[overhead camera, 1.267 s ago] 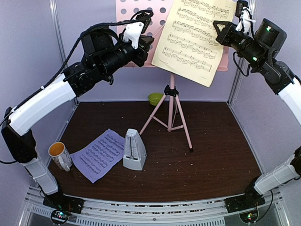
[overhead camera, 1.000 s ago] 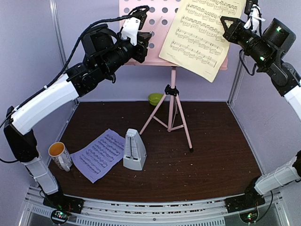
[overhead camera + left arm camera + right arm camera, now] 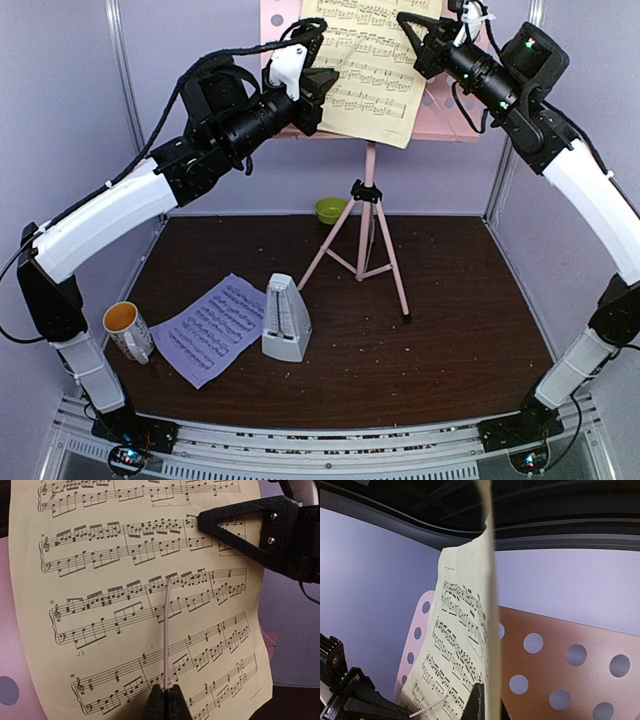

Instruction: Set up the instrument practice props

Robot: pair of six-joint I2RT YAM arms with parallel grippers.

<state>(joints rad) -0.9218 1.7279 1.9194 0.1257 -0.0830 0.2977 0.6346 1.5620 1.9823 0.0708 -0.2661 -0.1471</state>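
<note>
While the pink music stand [image 3: 368, 165] rises beneath both arms, my right jaws are clamped on the yellow sheet [image 3: 365, 75] at its right edge, and my left jaws are closed on a thin pink rod [image 3: 165, 630] crossing that sheet. Well below both jaws, the lavender sheet [image 3: 208, 328] and metronome [image 3: 286, 318] sit side by side on the desk [image 3: 450, 330].
</note>
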